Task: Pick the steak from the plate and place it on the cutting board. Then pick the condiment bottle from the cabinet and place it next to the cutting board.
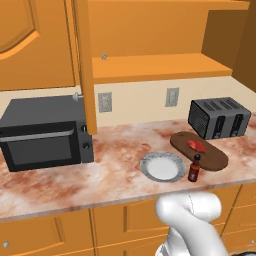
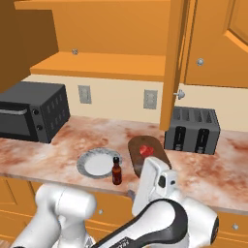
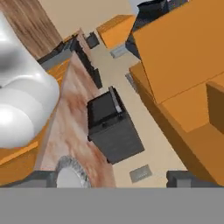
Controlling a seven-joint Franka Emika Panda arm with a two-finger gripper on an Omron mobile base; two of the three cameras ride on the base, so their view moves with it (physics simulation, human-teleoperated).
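Here, the plate is seen bare on the marbled countertop, round and grey-white with a ridged rim. The steak is laid on the cutting board, a dark brown oval board just to the right of the plate and in front of the toaster. The steak is shown as a small flat red piece, far smaller than the board beneath it. The condiment bottle is stood upright on the countertop between plate and board, just beside the board's near edge; it is slim and dark red-brown, with a narrow neck, a black cap and a red label. The cabinet above is left with its door swung open, and its orange-brown inner shelf is seen bare. A dark microwave is set at the left of the countertop. In the hand view the gripper is pointed along the countertop towards the microwave, its two dark fingertips spread wide apart with nothing held between them, and part of the plate's rim is caught near the left tip.
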